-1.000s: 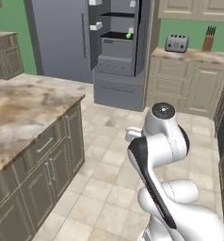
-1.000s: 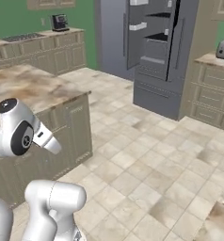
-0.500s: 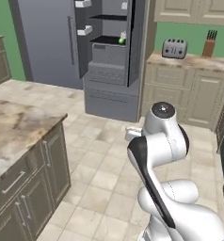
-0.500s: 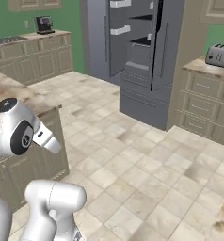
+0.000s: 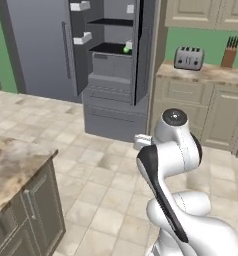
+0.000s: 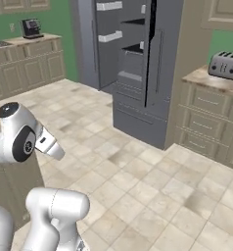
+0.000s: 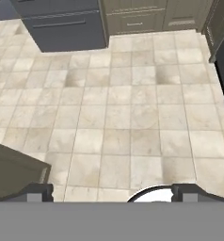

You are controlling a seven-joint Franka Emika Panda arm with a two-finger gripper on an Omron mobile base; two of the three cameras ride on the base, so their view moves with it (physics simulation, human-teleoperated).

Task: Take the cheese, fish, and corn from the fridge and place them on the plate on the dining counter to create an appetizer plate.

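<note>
The tall grey fridge (image 5: 108,70) stands open ahead, and a small bright green item, probably the husked corn (image 5: 126,49), sits on a black shelf inside. The two-finger gripper (image 7: 111,192) hangs empty with jaws spread wide over the pale floor tiles (image 7: 123,108). Risk: the swung-out fridge door could clip the arm on approach. Against the earlier pictures, the fridge looms nearer because the base has driven
</note>
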